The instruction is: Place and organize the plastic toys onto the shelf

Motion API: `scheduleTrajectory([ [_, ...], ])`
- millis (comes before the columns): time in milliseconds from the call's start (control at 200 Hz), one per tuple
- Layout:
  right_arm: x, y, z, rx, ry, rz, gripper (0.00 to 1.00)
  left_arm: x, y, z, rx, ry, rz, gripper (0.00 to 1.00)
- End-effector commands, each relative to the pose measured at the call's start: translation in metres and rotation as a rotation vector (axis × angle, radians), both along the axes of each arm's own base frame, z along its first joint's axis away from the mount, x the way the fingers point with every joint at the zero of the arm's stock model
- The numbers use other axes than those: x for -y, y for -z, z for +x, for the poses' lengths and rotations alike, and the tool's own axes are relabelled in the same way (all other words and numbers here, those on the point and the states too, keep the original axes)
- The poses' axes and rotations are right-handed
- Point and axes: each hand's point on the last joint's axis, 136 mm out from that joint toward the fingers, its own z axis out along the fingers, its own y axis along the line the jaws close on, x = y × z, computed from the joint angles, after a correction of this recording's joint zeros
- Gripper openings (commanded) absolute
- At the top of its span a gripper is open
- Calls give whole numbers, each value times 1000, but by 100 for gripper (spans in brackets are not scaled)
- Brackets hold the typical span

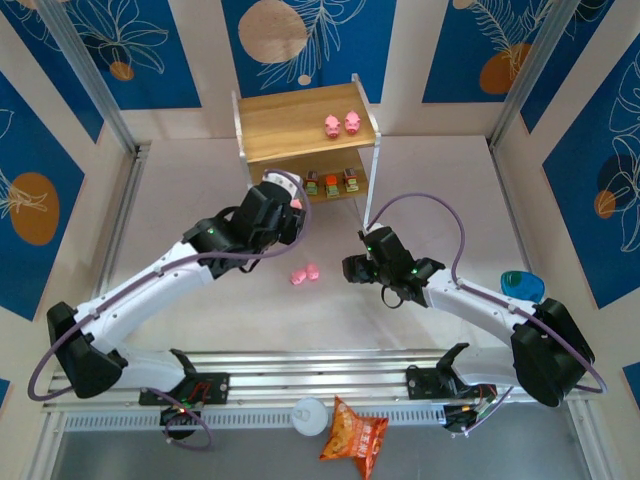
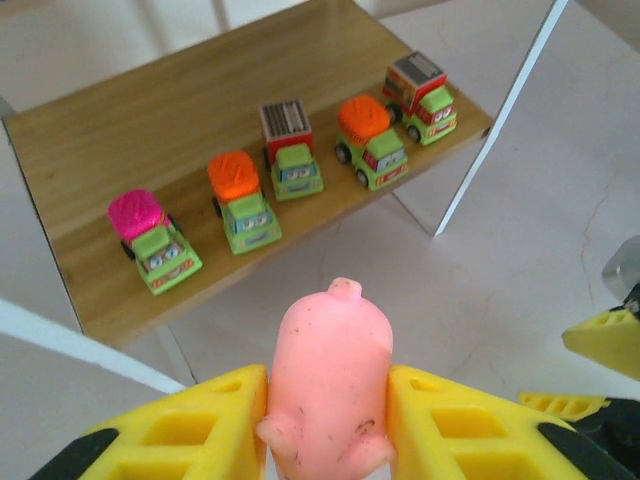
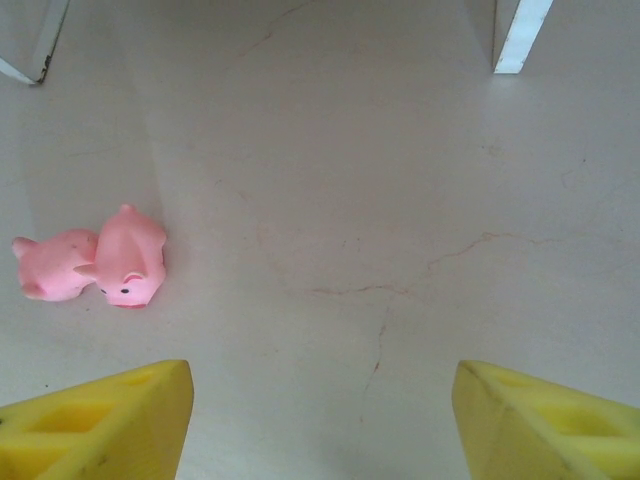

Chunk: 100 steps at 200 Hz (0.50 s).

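Pinching a pink pig (image 2: 330, 345) between its yellow fingers (image 2: 170, 430), the left gripper (image 2: 328, 385) was pictured just in front of the shelf (image 1: 285, 128), near the centre of the overhead view. The toy was clamped from both sides, its tail end pointed up the frame toward the lower board (image 2: 110, 130).

On that board five toy trucks (image 2: 290, 150) were lined up in a row running from the left of the left wrist frame to its upper right. One was pink-topped, two were orange-topped and two carried dark ribbed tops, and all the green cabs were turned toward the board's near edge.

Two more pigs (image 1: 342, 123) were seen side by side on the top board, toward its right end in the overhead view. Another pair of pigs (image 1: 304, 274) was seen lying on the pale tabletop (image 1: 200, 170) at mid-frame, touching each other, between the two arms. In the right wrist view they were found at the left edge of the frame.

The right gripper (image 3: 322, 385) was held low over the table, just right of that pair in the overhead view. Its fingers were spread wide, with bare tabletop between them. Two white shelf legs (image 3: 515, 35) were caught at the upper corners of the right wrist frame.

An orange snack bag (image 1: 355, 437) was seen at the bottom centre of the overhead view, beside a white round object (image 1: 310, 415). A blue object (image 1: 520, 284) was seen at the right, next to the right arm.
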Motion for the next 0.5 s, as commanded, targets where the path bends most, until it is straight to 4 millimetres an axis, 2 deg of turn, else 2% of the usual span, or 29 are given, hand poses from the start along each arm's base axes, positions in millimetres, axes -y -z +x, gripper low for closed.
scheduleTrajectory([
  [0,0,-2,0,-7,7,13,73,4,-19,4,32,11,25,34],
  [210,0,-2,-1,-8,10,16,80,14,-52,16,85,18,19,34],
  [320,-1,-5,-1,9,11,22,95,20,-64,23,106,23,20,34],
  [495,0,-5,-1,12,17,20,98,28,-83,35,138,22,5,34],
])
